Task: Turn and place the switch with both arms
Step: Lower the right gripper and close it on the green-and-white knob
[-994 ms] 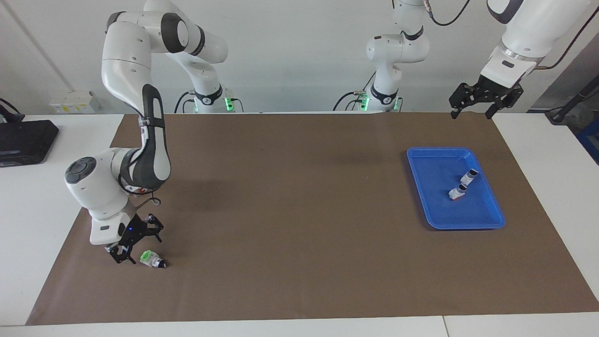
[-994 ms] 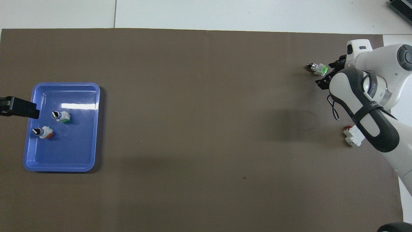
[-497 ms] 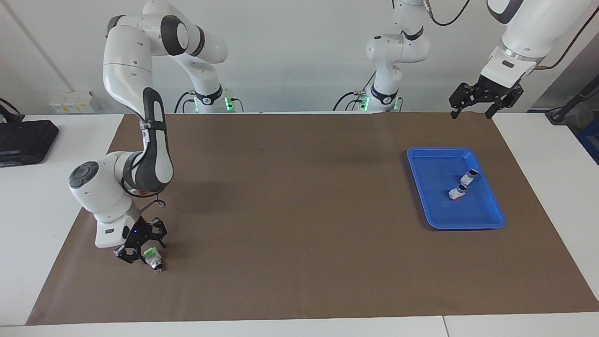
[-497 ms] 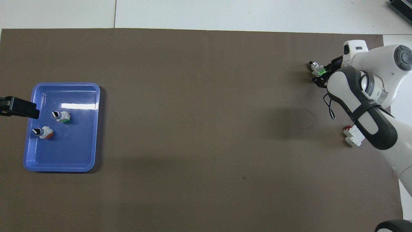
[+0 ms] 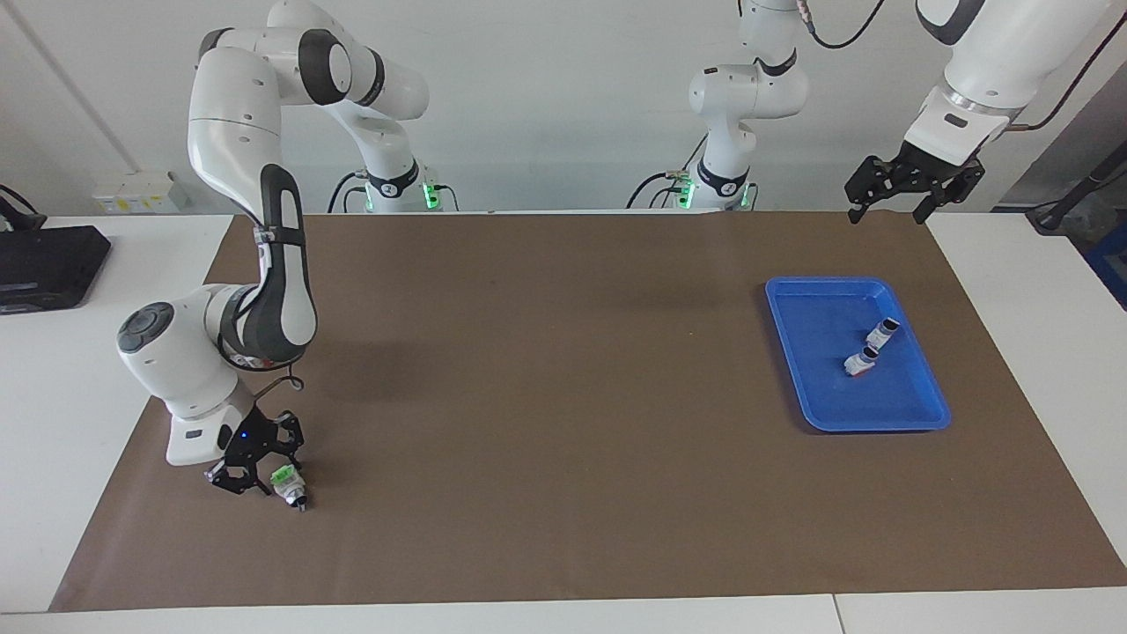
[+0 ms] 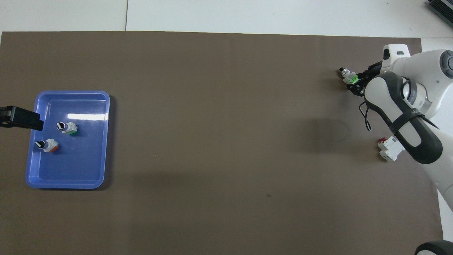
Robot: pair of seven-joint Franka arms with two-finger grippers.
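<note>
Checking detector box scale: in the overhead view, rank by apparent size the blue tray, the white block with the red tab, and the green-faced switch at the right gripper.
1. Blue tray, by far the largest.
2. White block with the red tab, though the right arm hides part of it.
3. Switch at the right gripper, smallest.

Right hand [image 5: 264,471] low at mat; left hand [image 5: 911,185] raised, waiting.

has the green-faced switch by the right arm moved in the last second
Yes. The switch has turned: its black knob now points away from the robots, toward the brown mat's edge, and the right gripper is now at its green end.
</note>
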